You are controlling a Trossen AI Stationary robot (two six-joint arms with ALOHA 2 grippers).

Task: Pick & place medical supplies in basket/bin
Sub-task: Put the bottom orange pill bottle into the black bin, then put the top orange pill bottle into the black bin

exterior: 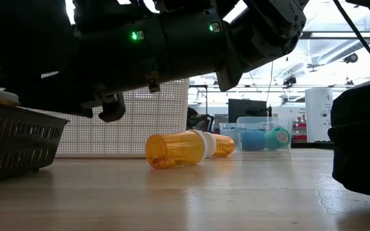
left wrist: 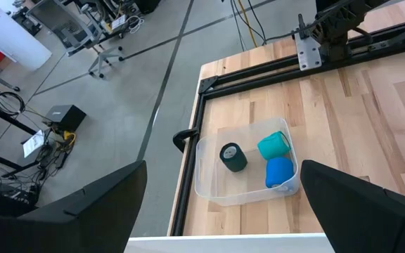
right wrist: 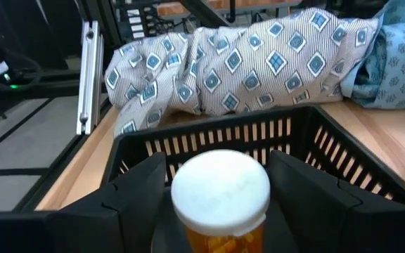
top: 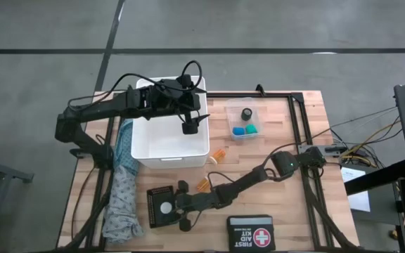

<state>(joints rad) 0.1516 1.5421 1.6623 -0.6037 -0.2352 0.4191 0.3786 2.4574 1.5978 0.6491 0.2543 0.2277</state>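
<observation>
At the table's left edge we note the patterned cloth (top: 123, 193), a long crumpled heap beside the white basket (top: 169, 149); the right wrist view shows its diamond print (right wrist: 259, 60) just beyond a small black basket (right wrist: 216, 137).

The left gripper (top: 189, 125) hangs over the white basket's interior. In the left wrist view its fingers (left wrist: 83, 211) stand wide apart with nothing between them.

The small black basket (top: 162, 207) sits near the table's front edge. The right gripper (top: 181, 207) is at this basket, clamped on an orange pill bottle (right wrist: 220, 197) with a white cap, held upright between the fingers (right wrist: 136, 190) down inside the basket.

We see two more orange bottles lying on the wood: one (top: 219, 155) beside the white basket's right wall, one (top: 203, 185) near the right arm. The low view shows a bottle on its side (exterior: 180, 149).

Rightmost, the clear tub (top: 245, 121) holds a black roll (left wrist: 233, 157), a teal roll (left wrist: 273, 145) and a blue roll (left wrist: 280, 172). The first aid kit (top: 250, 234) lies at the front edge.
</observation>
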